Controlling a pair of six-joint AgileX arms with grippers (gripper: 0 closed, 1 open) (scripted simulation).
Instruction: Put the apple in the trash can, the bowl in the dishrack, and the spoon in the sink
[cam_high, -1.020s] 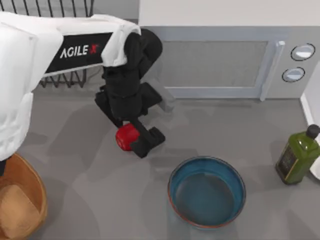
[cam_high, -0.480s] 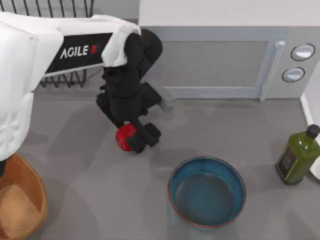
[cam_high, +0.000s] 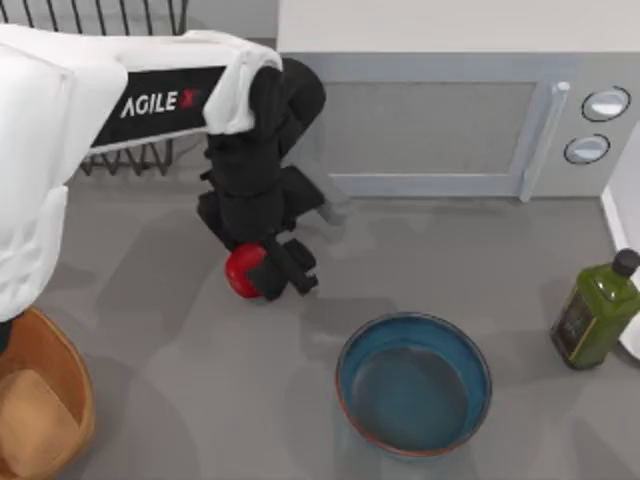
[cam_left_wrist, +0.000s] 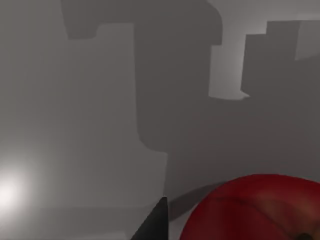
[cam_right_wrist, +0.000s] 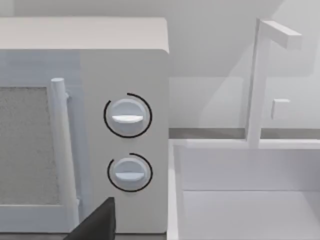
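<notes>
Left claw (cam_high: 262, 270) has closed further than a second ago, now clenched on the apple (cam_high: 243, 271), mid-tabletop (cam_high: 180, 380). We have the grasp; trash can (cam_high: 70, 372) next, we reckon. Right claw: can't tell.

The left gripper (cam_high: 262, 272) has closed in on the apple (cam_high: 243, 271) — both shifted slightly.
</notes>
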